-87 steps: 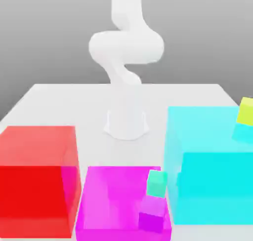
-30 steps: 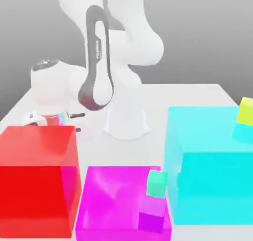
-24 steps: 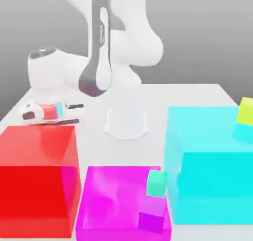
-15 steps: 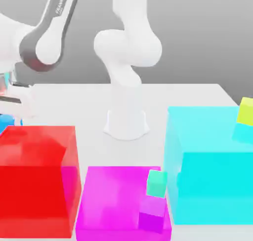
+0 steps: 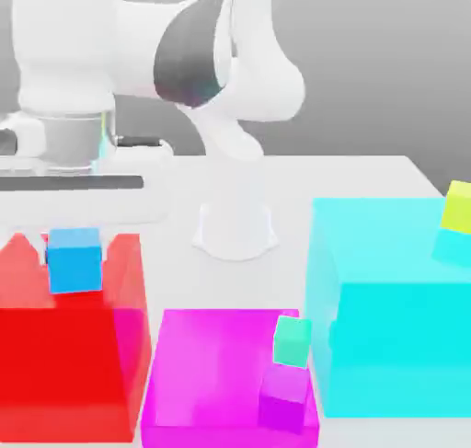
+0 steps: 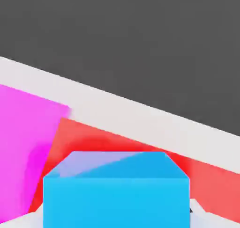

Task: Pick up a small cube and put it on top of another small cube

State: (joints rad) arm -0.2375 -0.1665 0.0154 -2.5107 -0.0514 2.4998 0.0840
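A small sky-blue cube (image 5: 74,259) hangs above the big red translucent box (image 5: 55,363) at the exterior view's left, with my gripper (image 5: 74,264) shut on it. One pale finger (image 5: 117,249) stands on each side of the cube. In the hand view the same cube (image 6: 117,192) sits close up between my fingers, with the red box (image 6: 140,145) beneath it. A small teal-green cube (image 5: 292,340) rests on a small magenta cube (image 5: 285,397). At the far right a small yellow-green cube (image 5: 457,207) rests on the big cyan box (image 5: 453,246).
A big magenta translucent box (image 5: 212,373) stands front centre and a big cyan one (image 5: 386,308) on the exterior view's right. The arm's white base (image 5: 236,227) stands mid-table behind them. The pale tabletop (image 5: 350,175) stretches behind the boxes.
The arm swung out past the exterior view's left edge and came back. The sky-blue cube, earlier low at the left edge, is now held above the red box.
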